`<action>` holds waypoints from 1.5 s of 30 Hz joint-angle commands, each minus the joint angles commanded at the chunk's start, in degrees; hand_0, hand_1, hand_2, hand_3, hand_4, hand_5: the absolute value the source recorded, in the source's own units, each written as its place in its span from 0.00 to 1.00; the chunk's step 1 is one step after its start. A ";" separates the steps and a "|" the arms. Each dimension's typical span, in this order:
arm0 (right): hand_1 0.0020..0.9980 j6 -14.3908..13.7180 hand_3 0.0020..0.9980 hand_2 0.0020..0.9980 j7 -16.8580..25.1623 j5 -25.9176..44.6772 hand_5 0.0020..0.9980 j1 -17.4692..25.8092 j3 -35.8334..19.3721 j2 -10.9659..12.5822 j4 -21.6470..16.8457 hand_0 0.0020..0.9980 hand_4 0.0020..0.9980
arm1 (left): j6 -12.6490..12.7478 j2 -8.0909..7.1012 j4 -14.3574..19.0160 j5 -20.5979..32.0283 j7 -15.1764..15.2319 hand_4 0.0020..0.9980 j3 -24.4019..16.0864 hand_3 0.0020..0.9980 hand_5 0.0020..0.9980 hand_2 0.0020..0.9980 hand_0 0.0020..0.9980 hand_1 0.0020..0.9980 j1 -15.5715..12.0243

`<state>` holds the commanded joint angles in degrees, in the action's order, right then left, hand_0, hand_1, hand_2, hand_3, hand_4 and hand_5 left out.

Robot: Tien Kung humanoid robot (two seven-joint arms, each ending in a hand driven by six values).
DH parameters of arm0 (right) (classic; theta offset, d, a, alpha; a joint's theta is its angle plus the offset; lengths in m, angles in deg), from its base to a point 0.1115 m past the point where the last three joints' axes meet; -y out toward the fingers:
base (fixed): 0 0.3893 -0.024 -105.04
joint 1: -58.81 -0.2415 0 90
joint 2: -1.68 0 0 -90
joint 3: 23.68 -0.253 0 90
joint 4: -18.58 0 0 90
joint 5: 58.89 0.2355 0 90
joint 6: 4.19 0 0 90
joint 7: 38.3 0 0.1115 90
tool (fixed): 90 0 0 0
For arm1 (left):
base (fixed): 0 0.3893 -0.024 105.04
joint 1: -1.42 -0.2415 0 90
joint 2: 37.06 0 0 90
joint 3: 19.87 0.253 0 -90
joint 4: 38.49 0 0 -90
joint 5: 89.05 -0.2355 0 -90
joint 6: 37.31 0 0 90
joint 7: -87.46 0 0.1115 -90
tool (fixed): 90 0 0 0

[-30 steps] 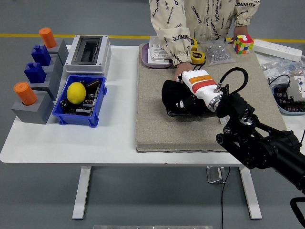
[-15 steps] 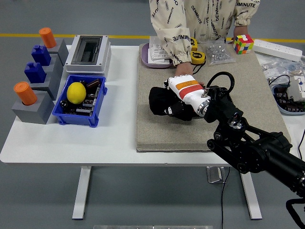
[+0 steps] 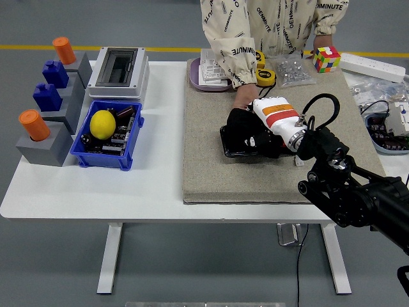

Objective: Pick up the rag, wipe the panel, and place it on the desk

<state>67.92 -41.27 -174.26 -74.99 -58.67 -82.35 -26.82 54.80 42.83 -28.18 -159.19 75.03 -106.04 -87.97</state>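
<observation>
Frame centre: right hand (image 3: 271,121), fingers closed on black rag (image 3: 246,128), pressed on dark panel (image 3: 239,147) atop mat (image 3: 268,160). Rag looks soft, light, prob. bunches; best gripped mid-wad. Person's hand (image 3: 245,97) steadies panel.

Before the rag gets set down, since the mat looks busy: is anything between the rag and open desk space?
Nothing visible blocks it. The right hand presses the black rag on the panel; bare mat lies open in front. A person's hand rests just behind the rag.
</observation>
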 joint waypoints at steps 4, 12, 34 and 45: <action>0.31 0.02 0.39 0.35 0.10 -0.16 0.10 0.53 -0.88 1.20 0.67 0.22 1.00 | 0.00 0.00 0.00 -0.02 -0.01 0.60 -0.01 0.57 0.48 0.74 0.65 0.70 -0.10; 0.31 0.03 0.39 0.35 0.27 -0.80 0.10 0.87 -3.28 3.52 2.51 0.22 1.00 | 0.02 -0.02 0.00 0.13 0.02 0.60 0.12 0.57 0.48 0.74 0.65 0.70 -0.07; 0.31 0.25 0.39 0.35 0.47 -2.70 0.09 4.09 -11.69 10.44 5.44 0.22 1.00 | -0.01 0.26 0.00 0.34 0.12 0.60 -0.30 0.57 0.48 0.74 0.65 0.70 0.24; 0.31 0.26 0.39 0.35 0.37 -2.77 0.09 3.83 -11.70 10.23 4.78 0.22 1.00 | 0.02 0.26 0.00 0.22 0.07 0.60 -0.51 0.57 0.48 0.74 0.65 0.70 0.22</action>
<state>68.18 -40.90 -177.03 -71.16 -70.37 -72.13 -22.04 54.82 43.09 -28.18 -158.97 75.10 -106.55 -87.75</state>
